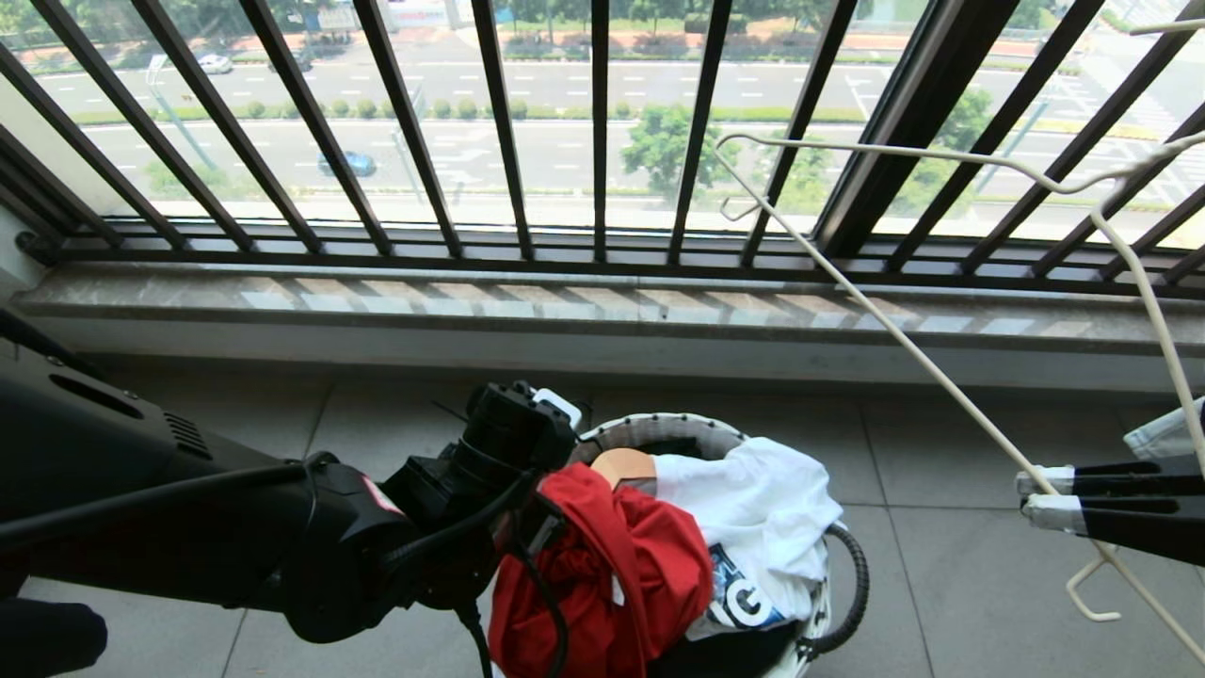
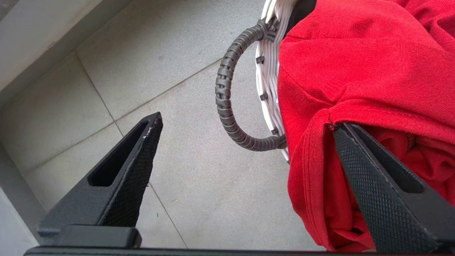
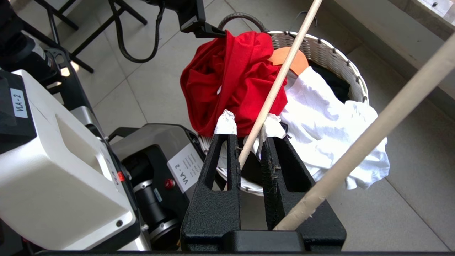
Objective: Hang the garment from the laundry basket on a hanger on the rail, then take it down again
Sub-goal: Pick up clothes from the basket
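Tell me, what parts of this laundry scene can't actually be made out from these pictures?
- Rail: in no view.
- Hanger: hook cut off by the head view's right edge.
- Red garment: chest print hidden in its folds; lower part cut off by the head view's bottom edge.
- Laundry basket: inside buried under the clothes in every view.
- Left gripper: partly hidden behind its own arm in the head view.

Large pale grey floor tiles (image 1: 941, 565) with thin grout lines fill the picture from 4 to 8 o'clock in the head view. A long stone sill (image 1: 602, 311) crosses the middle from 9 to 3 o'clock, with striped shadows from the black barred window railing (image 1: 599, 132) above it. Toward 12 o'clock, daylight shows a wide road (image 1: 527, 151), trees (image 1: 664, 141) and a blue car (image 1: 348, 164) far below.
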